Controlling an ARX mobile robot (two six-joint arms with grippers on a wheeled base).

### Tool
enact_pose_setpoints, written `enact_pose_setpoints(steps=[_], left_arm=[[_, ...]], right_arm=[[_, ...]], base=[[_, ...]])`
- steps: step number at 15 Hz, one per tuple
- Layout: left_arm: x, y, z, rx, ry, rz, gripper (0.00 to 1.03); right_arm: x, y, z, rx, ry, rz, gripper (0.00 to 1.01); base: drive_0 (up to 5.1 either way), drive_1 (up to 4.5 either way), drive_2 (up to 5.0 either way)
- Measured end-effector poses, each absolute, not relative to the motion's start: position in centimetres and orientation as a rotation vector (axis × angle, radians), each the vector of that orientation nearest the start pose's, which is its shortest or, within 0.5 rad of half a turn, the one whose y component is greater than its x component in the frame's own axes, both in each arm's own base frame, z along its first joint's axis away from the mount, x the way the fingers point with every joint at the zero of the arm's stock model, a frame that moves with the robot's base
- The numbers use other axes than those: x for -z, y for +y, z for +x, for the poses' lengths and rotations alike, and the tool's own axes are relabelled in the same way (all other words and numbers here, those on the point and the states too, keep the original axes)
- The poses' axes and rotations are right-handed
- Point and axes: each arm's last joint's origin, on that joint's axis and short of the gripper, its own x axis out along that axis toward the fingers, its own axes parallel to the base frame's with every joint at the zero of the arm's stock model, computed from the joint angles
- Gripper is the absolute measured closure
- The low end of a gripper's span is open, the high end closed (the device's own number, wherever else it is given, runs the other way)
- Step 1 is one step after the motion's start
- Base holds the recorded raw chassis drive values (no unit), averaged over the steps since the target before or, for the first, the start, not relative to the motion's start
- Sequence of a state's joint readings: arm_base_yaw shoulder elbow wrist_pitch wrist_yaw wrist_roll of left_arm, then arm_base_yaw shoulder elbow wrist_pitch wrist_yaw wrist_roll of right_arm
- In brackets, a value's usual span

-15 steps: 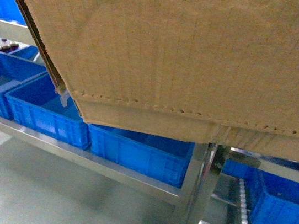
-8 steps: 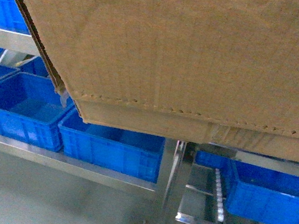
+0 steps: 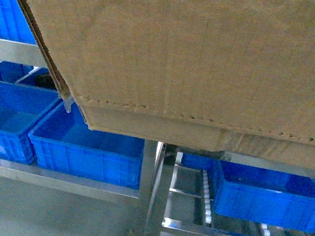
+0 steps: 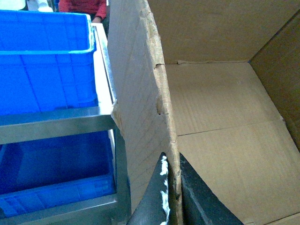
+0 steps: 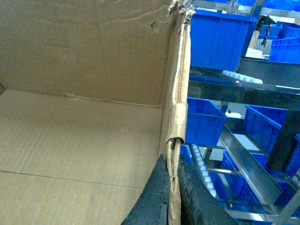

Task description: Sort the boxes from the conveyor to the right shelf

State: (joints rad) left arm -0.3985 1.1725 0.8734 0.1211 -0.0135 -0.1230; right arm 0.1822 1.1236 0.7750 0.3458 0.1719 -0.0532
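Carton held aloft, filling upper head view, bottom panel toward camera, above blue crates on steel rack; roller conveyor track in view. Left gripper clamped narrow on torn left wall, one finger inside and one outside; right gripper pinched likewise on opposite wall. Judged: two-sided wall pinch chosen because carton too wide and flapless for one-arm grasp, opposed holds keeping it level in transit; thin ragged corrugated edge likely to bend or slip, so slow set-down onto shelf deck advisable.
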Motion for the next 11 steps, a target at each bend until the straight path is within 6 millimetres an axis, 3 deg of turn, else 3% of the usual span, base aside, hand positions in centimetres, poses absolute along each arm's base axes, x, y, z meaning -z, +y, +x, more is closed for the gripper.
enact_pose_setpoints(steps=[11], left_arm=[[-31.49, -10.21, 24.41, 0.371, 0.198, -0.085, 1.01]], right_arm=[[-31.4, 4.09, 24.96, -0.01, 0.003, -0.054, 0.99]], base=[[0.0, 0.0, 0.0]])
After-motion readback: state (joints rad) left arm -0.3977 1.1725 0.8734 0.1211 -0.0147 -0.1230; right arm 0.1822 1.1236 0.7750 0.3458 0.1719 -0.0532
